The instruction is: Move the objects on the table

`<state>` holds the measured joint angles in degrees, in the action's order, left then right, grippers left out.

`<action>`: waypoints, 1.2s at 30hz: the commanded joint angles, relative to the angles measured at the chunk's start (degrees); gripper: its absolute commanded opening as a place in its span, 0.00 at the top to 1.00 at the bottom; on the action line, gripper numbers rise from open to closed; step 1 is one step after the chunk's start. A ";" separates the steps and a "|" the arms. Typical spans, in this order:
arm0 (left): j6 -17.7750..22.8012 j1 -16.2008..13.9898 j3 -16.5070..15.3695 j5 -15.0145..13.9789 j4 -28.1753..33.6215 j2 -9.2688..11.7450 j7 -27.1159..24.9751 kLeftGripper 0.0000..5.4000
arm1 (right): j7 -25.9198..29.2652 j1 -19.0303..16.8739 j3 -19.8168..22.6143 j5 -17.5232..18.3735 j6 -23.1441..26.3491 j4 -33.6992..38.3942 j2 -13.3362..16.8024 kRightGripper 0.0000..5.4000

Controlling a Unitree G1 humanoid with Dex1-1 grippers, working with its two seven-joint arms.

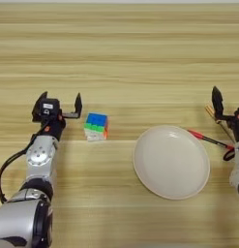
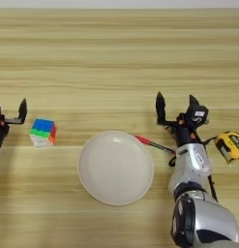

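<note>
Currently we take the white plate (image 2: 115, 167) as our landmark. Left of it sits the puzzle cube (image 1: 96, 126), well apart from the rim; the left gripper (image 1: 61, 105) stands just left of the cube, fingers spread wide and holding nothing. Right of the plate, the right gripper (image 2: 175, 109) is likewise spread and empty, poised above the far ends of the red-and-black pen (image 2: 155, 144) and the amber-handled screwdriver (image 1: 213, 115). The pen lies slantwise with its near tip just beside the plate's right rim. Further right rests the tape measure (image 2: 230, 146). We judge the step in hand to be a pick, though which arm leads we cannot tell. For the cube, we would centre the fingers on two opposite flat faces and descend squarely. For the pen, we would close across its slim barrel, not along it, since it may roll. The table (image 1: 119, 48) is pale planked wood, flat; no other surroundings show.
</note>
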<state>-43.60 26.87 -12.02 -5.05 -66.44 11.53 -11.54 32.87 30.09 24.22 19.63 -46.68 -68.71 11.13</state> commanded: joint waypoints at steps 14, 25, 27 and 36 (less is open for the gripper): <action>-0.27 0.23 0.45 0.54 0.34 -0.35 0.43 0.00 | 0.24 0.62 0.19 -0.03 0.79 -0.31 0.49 0.00; -0.27 0.25 0.62 0.59 0.35 -0.37 0.60 0.00 | 0.25 0.64 0.20 -0.05 0.86 -0.34 0.59 0.00; -0.33 0.20 0.71 0.68 0.42 -0.50 0.74 0.00 | 0.37 0.59 0.29 0.06 0.92 -0.34 0.72 0.00; -0.90 -0.34 1.77 1.66 1.35 -1.80 2.49 0.00 | 1.36 0.80 2.29 2.15 4.28 -0.28 2.22 0.00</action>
<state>-44.06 26.86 -10.68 -4.11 -65.80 9.98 -9.86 33.54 30.10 25.38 20.50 -44.69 -68.71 12.20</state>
